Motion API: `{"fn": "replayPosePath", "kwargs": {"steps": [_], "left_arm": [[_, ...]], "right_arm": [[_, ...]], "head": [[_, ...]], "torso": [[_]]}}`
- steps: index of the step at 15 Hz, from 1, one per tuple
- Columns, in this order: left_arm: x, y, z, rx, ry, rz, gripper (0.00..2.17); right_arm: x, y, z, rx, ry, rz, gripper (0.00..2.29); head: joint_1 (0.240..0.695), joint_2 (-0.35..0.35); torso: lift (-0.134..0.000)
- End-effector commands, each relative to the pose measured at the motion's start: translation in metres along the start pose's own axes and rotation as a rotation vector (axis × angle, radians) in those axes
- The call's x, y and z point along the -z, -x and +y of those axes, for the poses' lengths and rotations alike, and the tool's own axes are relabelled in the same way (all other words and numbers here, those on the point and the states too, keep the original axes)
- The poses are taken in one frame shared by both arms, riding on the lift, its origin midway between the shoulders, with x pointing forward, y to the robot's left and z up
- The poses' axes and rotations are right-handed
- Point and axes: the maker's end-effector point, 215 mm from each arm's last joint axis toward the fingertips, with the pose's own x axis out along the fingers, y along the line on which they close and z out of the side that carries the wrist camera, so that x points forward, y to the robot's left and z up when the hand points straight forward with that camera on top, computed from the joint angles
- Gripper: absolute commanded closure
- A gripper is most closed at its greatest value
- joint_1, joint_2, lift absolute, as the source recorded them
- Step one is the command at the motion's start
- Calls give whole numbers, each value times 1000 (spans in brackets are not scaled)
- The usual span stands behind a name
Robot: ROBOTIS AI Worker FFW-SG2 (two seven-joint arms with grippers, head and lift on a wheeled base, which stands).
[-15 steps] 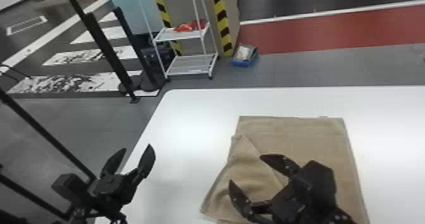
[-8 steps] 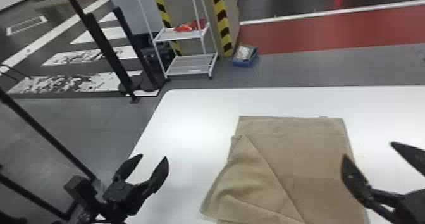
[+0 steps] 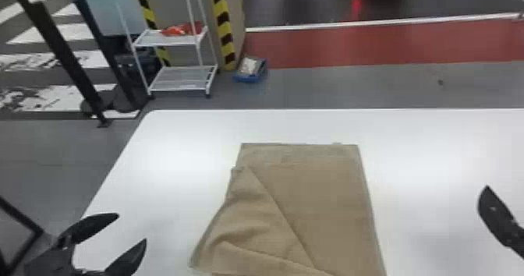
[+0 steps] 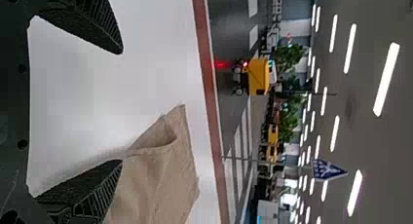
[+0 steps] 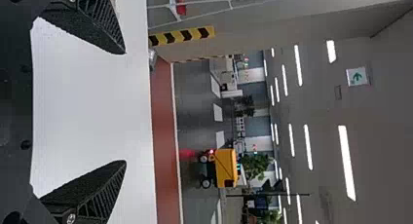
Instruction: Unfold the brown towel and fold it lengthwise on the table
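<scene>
The left gripper (image 3: 132, 227) comes in at the near left corner of the head view, over the table's left side, its fingers aimed to the far side and a little to the right. Its two fingers stand wide apart with nothing held between them. The right gripper (image 3: 501, 218) comes in from the right edge, near side, with one finger in the head view slanting far and left. In the right wrist view its two fingers are spread wide, and it holds nothing. Both wrist views look out past the fingers, across the tabletop to the room.

One brown towel (image 3: 327, 201) lies on one white table (image 3: 436, 154), between the two grippers and apart from both. Its far end and right side lie flat. One flap (image 3: 253, 216) is turned over at the near left, its edge running slantwise from far left to near right, with some wrinkles; the towel widens to the left there.

Beyond the table at the far left stand one white rack (image 3: 181, 86) with two shelves, two black posts (image 3: 58, 47) and two yellow-and-black striped strips (image 3: 223, 22). One blue bin (image 3: 251, 78) sits on the floor just right of the rack.
</scene>
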Motion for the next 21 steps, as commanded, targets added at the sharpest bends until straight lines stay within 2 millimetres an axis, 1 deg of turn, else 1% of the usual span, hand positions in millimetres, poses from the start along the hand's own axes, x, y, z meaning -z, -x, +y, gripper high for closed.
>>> {"fn": "replayPosePath", "kwargs": {"steps": [1,3,8,9,10,13,14,15,16,17,19,21], "left_arm": [[7,-7,-17,57,-40,62,83],[19,-8,-28,109,-61,115,137],[39,-32,-77,303,-141,219,161],[41,-34,-83,324,-153,219,211],[44,-37,-88,338,-156,227,215],[59,-43,-99,375,-229,280,215],[61,-44,-102,391,-254,283,259],[62,-44,-103,396,-266,282,313],[62,-46,-104,405,-296,275,417],[63,-47,-105,410,-320,271,451],[67,-49,-104,413,-336,270,451],[71,-51,-102,408,-342,279,451]], "right_arm": [[0,4,-18,30,-22,-9,76],[-4,2,-15,-14,-94,-33,80],[-6,0,-20,-15,-117,-44,83],[-7,-1,-20,-16,-117,-46,83],[-6,-2,-21,-15,-121,-46,83],[-5,-4,-22,-14,-129,-47,83],[-4,-5,-22,-15,-137,-48,83],[-3,-6,-24,-12,-147,-49,83],[-3,-7,-23,-14,-153,-51,83],[-1,-7,-24,-14,-155,-47,83],[-2,-9,-23,-15,-155,-52,83],[1,-10,-24,-13,-164,-47,83]], "head": [[695,105],[695,57],[695,-13],[695,-43],[695,-57],[695,-81],[695,-93],[695,-99],[695,-104],[695,-107],[695,-111],[695,-113]], "torso": [[-117],[-117],[-117],[-117],[-117],[-117],[-117],[-117],[-117],[-117],[-117],[-117]]}}
